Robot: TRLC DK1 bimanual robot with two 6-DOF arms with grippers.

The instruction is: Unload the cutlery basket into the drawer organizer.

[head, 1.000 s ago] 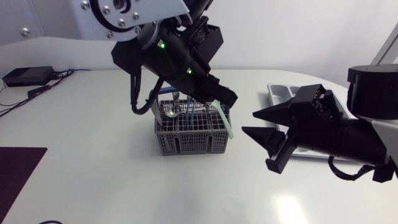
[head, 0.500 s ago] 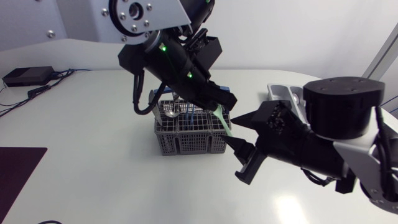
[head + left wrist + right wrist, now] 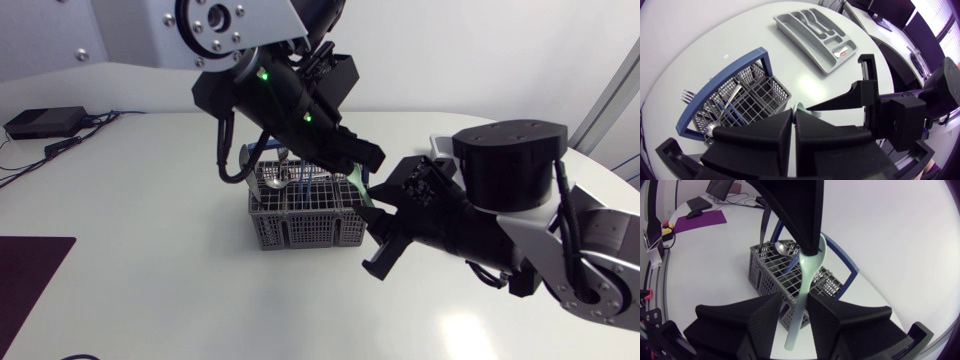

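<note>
Hanging from the left gripper (image 3: 360, 160), whose broad wedge fingers are pinched together on its upper end, a smooth pale green spoon (image 3: 807, 270) slants down just beside the grey wire-mesh cutlery basket (image 3: 305, 215) with its blue hoop handle. The right gripper (image 3: 793, 297) stands parted, the spoon's slim stem between its matte fingers. The moulded grey drawer organizer (image 3: 801, 35) lies on the glossy white tabletop (image 3: 150, 260).

Readable text: none in any view.
Numbers, signs: none legible.
Organizer (image 3: 799, 44): one red sticker (image 3: 842, 50) at its end (print too small to read).
</note>
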